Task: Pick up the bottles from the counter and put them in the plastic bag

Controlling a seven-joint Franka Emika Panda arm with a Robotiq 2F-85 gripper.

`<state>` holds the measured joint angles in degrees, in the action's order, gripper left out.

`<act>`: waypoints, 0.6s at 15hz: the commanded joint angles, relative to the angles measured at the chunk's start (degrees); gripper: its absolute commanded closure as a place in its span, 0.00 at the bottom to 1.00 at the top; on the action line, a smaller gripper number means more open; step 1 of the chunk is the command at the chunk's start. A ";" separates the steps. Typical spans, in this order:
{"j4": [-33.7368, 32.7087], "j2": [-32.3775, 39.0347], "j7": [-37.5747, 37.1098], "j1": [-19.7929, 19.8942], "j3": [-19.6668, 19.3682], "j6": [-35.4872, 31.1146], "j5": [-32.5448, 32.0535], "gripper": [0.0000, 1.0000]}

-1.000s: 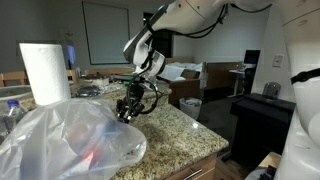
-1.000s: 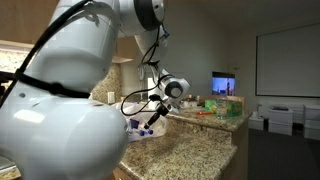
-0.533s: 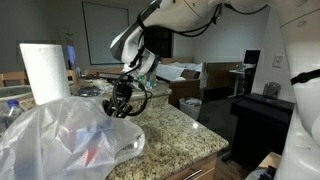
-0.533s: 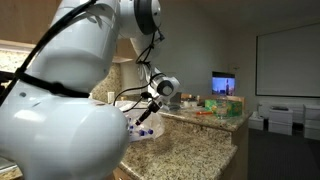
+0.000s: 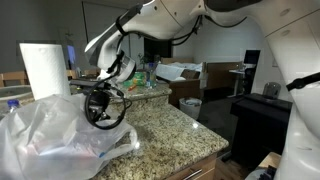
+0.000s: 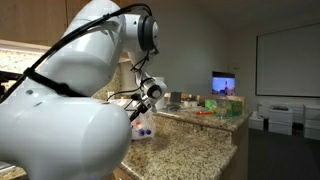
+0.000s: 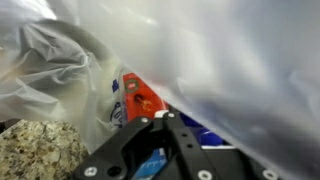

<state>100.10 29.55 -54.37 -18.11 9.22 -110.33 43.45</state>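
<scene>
The speckled granite counter [image 5: 178,130] is being used as the work surface, and one end of it is being taken up by the crinkled translucent plastic bag [image 5: 55,145], which is lying slumped in loose folds; its mouth cannot be made out. The Panda arm [image 5: 150,20] is being reached across the counter so that its wrist is being held at the bag's edge, just in front of the white paper towel roll [image 5: 45,70], a placement judged to suit a drop into the bag. The gripper [image 5: 98,105] is being pointed downward against the film, which is why the bag [image 7: 230,60] is filling nearly the whole wrist view. The jaws are being held drawn together; a blue patch [image 7: 150,162] is showing under the gripper's body, perhaps a cap, but whether a bottle is being clamped cannot be told. One bottle [image 7: 135,100] with a red label is being seen through the film just beyond the gripper [image 7: 162,120], judged to be lying inside the bag already
</scene>
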 commanded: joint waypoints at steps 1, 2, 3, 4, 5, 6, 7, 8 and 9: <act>-5.95 3.80 -3.20 -1.33 0.81 2.93 -1.93 0.90; -6.96 4.43 -3.28 -1.71 0.80 3.07 -2.21 0.90; -7.85 4.97 -3.29 -1.97 0.78 3.09 -2.45 0.90; -8.39 5.21 -2.77 -2.14 0.74 2.45 -2.60 0.53; -9.09 5.50 -2.49 -2.16 0.77 2.44 -2.71 0.39; -9.58 5.59 -2.37 -2.15 0.73 2.32 -2.76 0.35; -10.15 5.79 -2.33 -2.09 0.70 2.29 -2.72 0.28; -10.44 5.76 -2.25 -2.03 0.65 2.22 -2.73 0.22; -10.81 5.84 -2.22 -1.97 0.61 2.25 -2.71 0.15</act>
<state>91.11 34.97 -55.28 -20.46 9.61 -109.10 42.20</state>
